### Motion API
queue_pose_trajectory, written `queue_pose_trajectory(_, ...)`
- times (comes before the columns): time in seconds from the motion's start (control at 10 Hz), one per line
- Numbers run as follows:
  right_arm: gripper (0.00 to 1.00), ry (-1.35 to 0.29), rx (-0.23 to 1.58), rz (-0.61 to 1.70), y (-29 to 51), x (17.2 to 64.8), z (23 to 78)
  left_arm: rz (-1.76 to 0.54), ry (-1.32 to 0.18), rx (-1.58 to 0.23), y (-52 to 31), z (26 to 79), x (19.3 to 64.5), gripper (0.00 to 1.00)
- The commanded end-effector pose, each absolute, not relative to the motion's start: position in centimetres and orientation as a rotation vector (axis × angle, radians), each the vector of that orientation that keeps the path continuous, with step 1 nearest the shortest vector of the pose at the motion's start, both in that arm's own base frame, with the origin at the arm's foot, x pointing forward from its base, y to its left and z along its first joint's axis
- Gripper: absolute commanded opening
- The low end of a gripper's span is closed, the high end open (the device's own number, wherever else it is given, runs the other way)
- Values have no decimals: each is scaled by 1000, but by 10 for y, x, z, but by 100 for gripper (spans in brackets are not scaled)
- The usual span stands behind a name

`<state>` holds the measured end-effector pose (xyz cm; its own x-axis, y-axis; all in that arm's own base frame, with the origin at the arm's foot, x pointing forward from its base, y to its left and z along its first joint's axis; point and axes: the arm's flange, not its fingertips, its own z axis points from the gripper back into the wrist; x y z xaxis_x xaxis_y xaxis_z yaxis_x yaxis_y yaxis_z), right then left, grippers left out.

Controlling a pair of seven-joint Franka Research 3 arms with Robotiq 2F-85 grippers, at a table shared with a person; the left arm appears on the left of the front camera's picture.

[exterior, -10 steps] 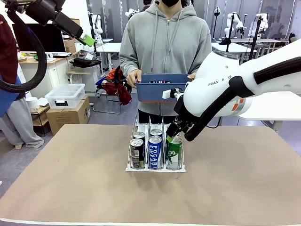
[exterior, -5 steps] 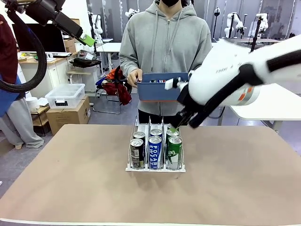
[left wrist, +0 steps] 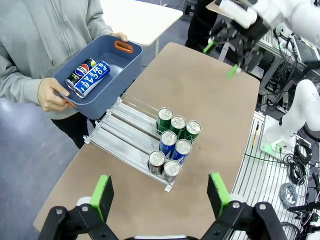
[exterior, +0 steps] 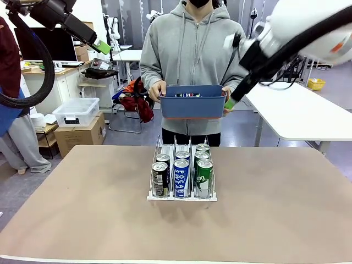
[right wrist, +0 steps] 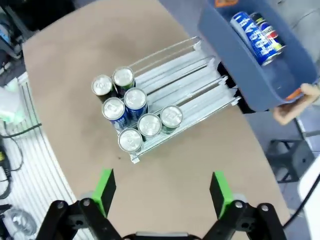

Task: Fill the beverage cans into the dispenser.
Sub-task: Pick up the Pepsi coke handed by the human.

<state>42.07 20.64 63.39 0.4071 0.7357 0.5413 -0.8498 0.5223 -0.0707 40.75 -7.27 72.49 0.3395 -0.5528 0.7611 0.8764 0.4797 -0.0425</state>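
The dispenser [exterior: 154,193] stands mid-table with several beverage cans in its lanes: black [exterior: 160,179], blue [exterior: 181,177] and green [exterior: 204,177] at the front. From above I see the dispenser [left wrist: 118,131] [right wrist: 186,69] and its cans [left wrist: 174,144] [right wrist: 131,112]. A person holds a blue bin [exterior: 192,102] [left wrist: 123,61] [right wrist: 239,64] with two more cans [left wrist: 92,77] [right wrist: 257,30] lying in it. My right gripper [exterior: 231,102] [right wrist: 162,192] hangs open and empty beside the bin's right end. My left gripper [exterior: 102,47] [left wrist: 160,195] is open, high at the left.
The person's hands [exterior: 156,91] [right wrist: 295,102] grip the bin's ends behind the table's far edge. A white table [exterior: 297,113] stands at the right, and boxes [exterior: 77,113] sit on the floor at the left. Bare tabletop [exterior: 275,209] surrounds the dispenser.
My right gripper has risen from the green lane of the dispenser, up and to the right, to beside the blue bin. The left arm has not moved.
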Motion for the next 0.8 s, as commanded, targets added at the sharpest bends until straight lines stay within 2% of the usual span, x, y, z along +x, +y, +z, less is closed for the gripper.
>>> queue_pose_trajectory(0.0, 100, -565, 292, 992, 197, 432, 669, -984, -755, -498, -72, 724, 407, 100)
queue_pose_trajectory(0.3, 100, -655, 380, 898, 165, 446, 726, -984, -755, -498, -72, 724, 407, 100)
queue_pose_trajectory(0.7, 100, -725, 458, 833, 128, 464, 769, -984, -755, -498, -72, 724, 407, 100)
